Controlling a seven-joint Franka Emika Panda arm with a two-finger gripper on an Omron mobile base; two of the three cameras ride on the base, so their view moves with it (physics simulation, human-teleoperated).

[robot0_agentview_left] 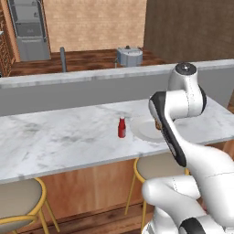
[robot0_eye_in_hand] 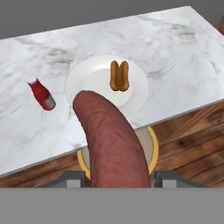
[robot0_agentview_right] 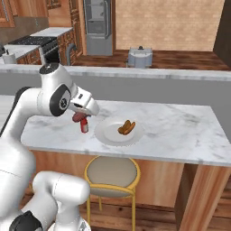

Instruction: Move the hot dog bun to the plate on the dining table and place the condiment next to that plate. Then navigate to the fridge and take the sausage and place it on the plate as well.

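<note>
The gripper (robot0_eye_in_hand: 118,181) is clamping the sausage (robot0_eye_in_hand: 113,144) above the dining table (robot0_eye_in_hand: 175,48), near the plate (robot0_eye_in_hand: 94,81) holding the hot dog bun (robot0_eye_in_hand: 119,75); the condiment (robot0_eye_in_hand: 42,93) is standing beside it.

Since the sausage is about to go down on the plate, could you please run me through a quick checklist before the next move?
1. Sausage held in the end effector: ok, it juts out between the fingertips, shown in the hand view.
2. Hot dog bun on the plate: ok.
3. Free room on the plate beside the bun: ok, bare rim on the near side.
4. Condiment upright beside the plate, clear of it: ok.
5. End effector over the plate: not ok, in the hand view it looks to be above the dining table edge and the stool.
6. Sausage end clear of the condiment: cannot tell; they overlap in the right base view.
</note>
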